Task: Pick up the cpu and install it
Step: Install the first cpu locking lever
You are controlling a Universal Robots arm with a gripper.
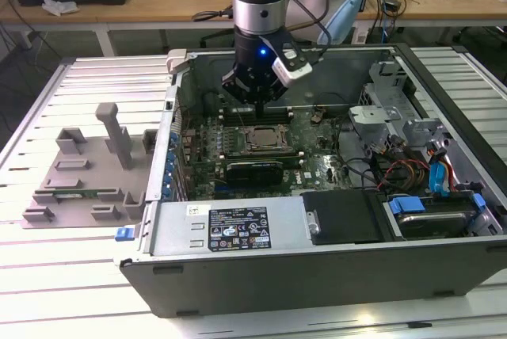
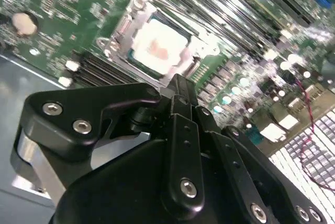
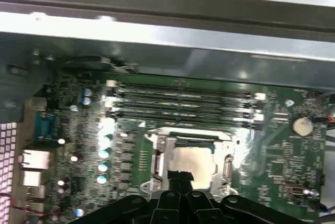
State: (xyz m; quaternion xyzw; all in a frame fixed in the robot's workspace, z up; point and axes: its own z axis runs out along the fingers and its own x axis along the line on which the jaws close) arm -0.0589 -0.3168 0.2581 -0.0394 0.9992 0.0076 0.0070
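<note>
The cpu [image 2: 159, 43] is a pale, shiny square lying flat inside the metal socket frame [image 2: 121, 30] on the green motherboard. It is also visible in the first wrist view as the cpu [image 3: 192, 160], and in the exterior view as the cpu [image 1: 261, 138] in the middle of the open computer case. My gripper [image 1: 257, 106] hangs just above the socket's far edge. In both wrist views its black fingers [image 2: 180, 90] stand pressed together with nothing between them, their tips [image 3: 180, 178] overlapping the edge of the socket.
Memory slots [image 3: 180, 103] run beside the socket. A long black expansion card [image 1: 253, 169] lies on the socket's near side. The case holds a power supply [image 1: 234, 230], a drive cage [image 1: 380, 113] and cables [image 1: 432, 169]. A grey fixture plate [image 1: 83, 173] lies at the exterior view's left.
</note>
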